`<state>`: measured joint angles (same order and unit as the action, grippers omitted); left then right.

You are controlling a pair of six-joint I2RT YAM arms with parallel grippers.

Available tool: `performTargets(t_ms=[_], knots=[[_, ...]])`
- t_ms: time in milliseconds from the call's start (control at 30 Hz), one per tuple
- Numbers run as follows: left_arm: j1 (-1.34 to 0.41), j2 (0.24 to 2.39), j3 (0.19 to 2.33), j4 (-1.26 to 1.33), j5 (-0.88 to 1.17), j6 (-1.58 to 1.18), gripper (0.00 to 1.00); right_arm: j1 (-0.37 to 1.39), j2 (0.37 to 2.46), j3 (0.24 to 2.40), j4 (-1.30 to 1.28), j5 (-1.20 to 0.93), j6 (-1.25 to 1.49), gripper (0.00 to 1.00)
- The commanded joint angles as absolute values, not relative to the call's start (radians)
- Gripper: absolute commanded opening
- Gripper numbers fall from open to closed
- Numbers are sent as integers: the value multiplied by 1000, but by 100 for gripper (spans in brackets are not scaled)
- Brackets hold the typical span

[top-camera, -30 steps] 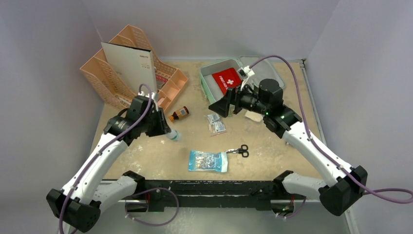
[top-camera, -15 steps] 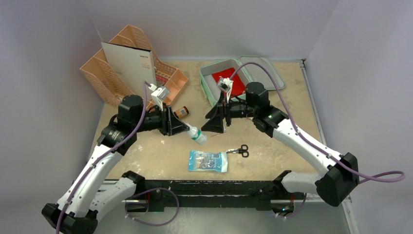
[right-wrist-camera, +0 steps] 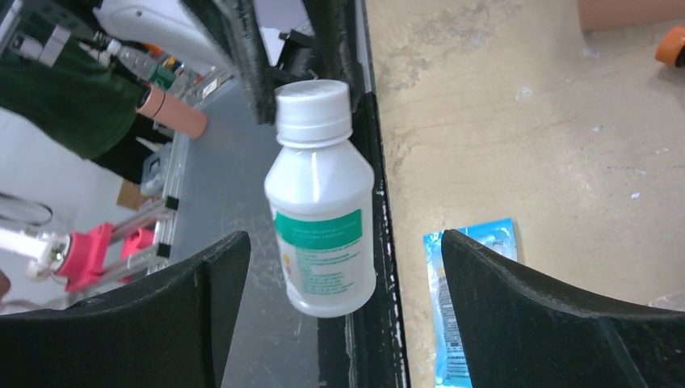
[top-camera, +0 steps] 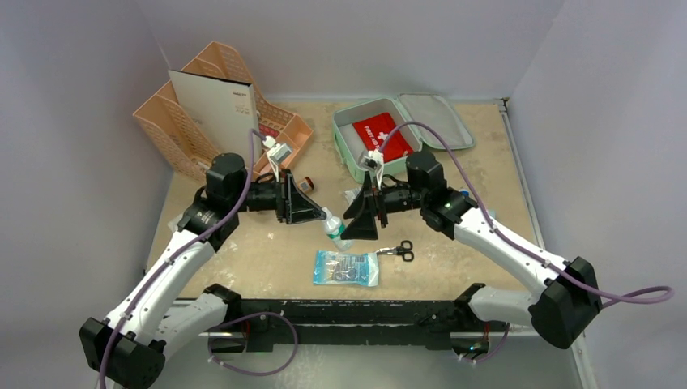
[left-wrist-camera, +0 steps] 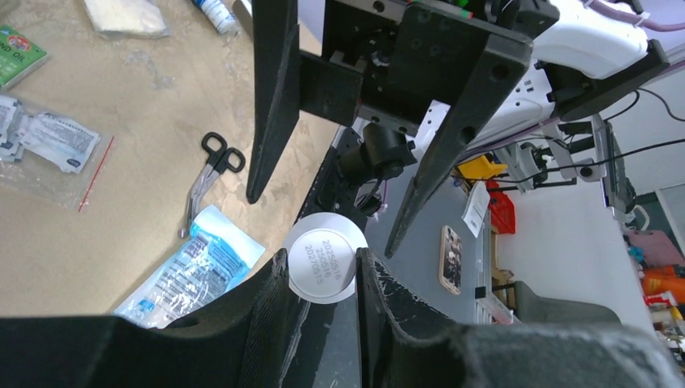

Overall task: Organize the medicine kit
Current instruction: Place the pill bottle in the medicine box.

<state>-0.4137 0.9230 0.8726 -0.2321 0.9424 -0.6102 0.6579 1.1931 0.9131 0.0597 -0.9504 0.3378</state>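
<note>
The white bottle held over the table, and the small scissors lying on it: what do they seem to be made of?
The white bottle: probably plastic, glossy and slightly translucent; light glints on its shoulder. Its green label looks like paper. The scissors: grey, shiny blades, likely metal; black handle loops, perhaps plastic or a coating.
</note>
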Motion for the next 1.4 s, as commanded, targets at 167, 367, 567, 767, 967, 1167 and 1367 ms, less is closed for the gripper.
performTargets(t_ms=[167,367,567,767,967,1167,1367], knots=[[-411,925,807,4,920,-718,0,706,1180,825,278,-784,522,90],[-411,930,765,110,855,-790,0,709,1169,746,381,-721,630,77],[-411,937,734,189,831,-851,0,709,1113,678,396,-672,647,61],[-411,937,757,114,786,-821,4,709,1068,680,380,-643,649,30],[-411,966,833,-31,741,-717,56,706,1045,670,436,-658,681,20],[-411,983,924,-192,737,-632,79,705,989,750,157,-480,560,18],[-411,959,979,-410,490,-525,84,703,988,820,-57,-274,520,17]])
